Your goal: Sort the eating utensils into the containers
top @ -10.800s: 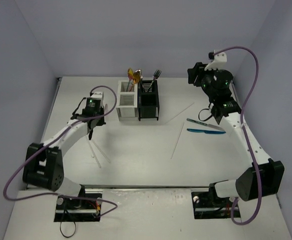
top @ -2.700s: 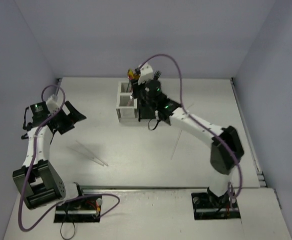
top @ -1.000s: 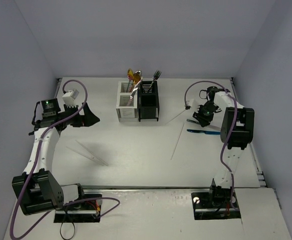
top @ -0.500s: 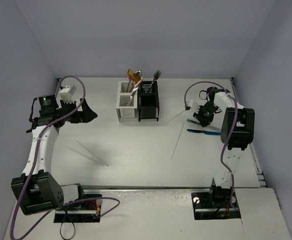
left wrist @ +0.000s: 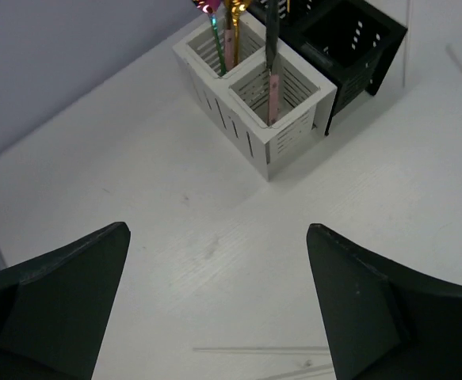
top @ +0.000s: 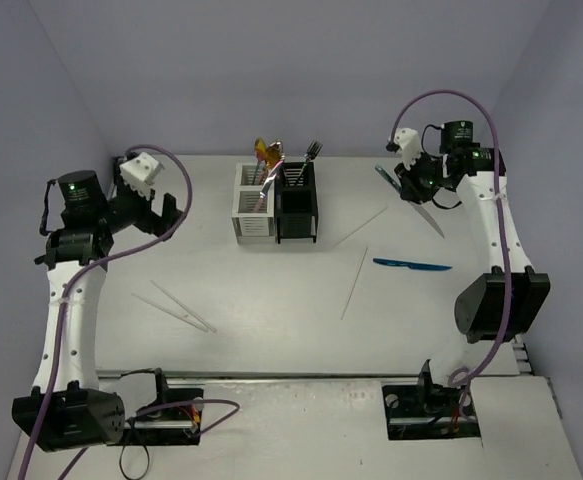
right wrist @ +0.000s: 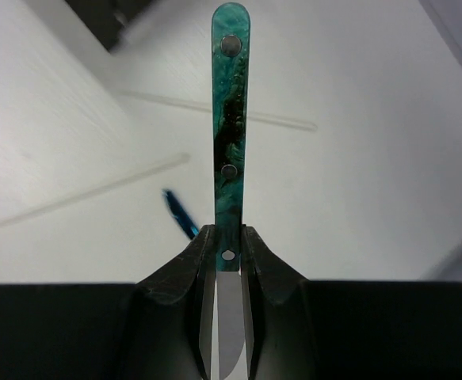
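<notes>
Knife: slim, with a teal and black marbled handle (right wrist: 231, 119) set with small silver rivets and a plain silver blade.
Knife position: held in the air over the right far part of the table (top: 271, 330), well apart from both caddies, slanted in the top view with its blade running down and to the right.
Right gripper (right wrist: 229, 252): fingers pinched narrow on the knife just where handle meets blade; the handle sticks straight out past the fingertips.
Right arm: raised high and stretched along the right edge, wrist bent inward.
Left gripper (top: 166, 215): fingers spread wide, holding nothing.
Left arm: upright at the left side, wrist turned toward the caddies, which fill the top of its camera view.
White caddy (left wrist: 270, 111): upright at the far middle, slotted sides, holding gold, pink and teal handles.
Black caddy (top: 297, 205): joined to the white one on its right, forks standing in it.
Blue utensil (top: 411, 264): flat on the table, below the raised knife.
Clear sticks (top: 354, 283): two thin ones lie right of centre; another pair lies near the left arm.
</notes>
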Robot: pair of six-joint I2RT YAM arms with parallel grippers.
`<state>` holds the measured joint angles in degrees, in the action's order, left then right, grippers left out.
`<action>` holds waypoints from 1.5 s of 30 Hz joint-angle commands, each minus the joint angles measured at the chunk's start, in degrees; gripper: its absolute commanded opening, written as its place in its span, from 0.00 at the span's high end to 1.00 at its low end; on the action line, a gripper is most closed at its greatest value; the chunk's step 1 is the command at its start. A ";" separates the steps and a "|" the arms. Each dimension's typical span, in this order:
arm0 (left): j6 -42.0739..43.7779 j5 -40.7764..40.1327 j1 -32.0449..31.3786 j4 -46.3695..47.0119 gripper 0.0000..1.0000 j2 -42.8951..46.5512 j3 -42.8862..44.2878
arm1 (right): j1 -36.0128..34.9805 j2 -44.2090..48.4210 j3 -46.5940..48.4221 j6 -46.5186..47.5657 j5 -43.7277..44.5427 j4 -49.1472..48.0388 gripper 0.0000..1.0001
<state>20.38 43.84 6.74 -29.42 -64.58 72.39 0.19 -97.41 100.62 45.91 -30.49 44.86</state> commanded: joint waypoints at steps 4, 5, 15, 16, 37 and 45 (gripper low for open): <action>50.74 -16.45 -21.48 -4.06 0.10 7.12 -3.40 | -4.71 1.89 -7.01 -27.33 -17.96 1.81 1.00; 55.66 -17.62 -24.25 -4.13 0.11 7.55 -4.11 | -4.94 1.93 -8.02 -29.15 -19.15 1.53 1.00; 76.70 -22.83 -55.58 -2.93 0.22 -0.56 -2.92 | -6.53 3.73 -17.57 -41.53 -24.14 -0.81 1.00; 77.01 -22.98 -57.72 -2.35 0.22 -2.11 -2.18 | -6.89 4.09 -18.13 -42.09 -23.85 -0.93 1.00; 74.31 -20.82 -68.08 -2.31 0.39 -29.44 13.82 | -9.24 4.96 -23.89 -51.24 -27.85 -3.10 1.00; 73.09 -22.48 -69.16 1.85 0.48 -31.98 13.53 | -9.35 3.91 -23.41 -52.57 -29.14 -3.95 1.00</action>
<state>94.06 21.22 -61.60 -31.82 -96.93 83.50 -9.08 -94.80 76.60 -4.57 -55.89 41.40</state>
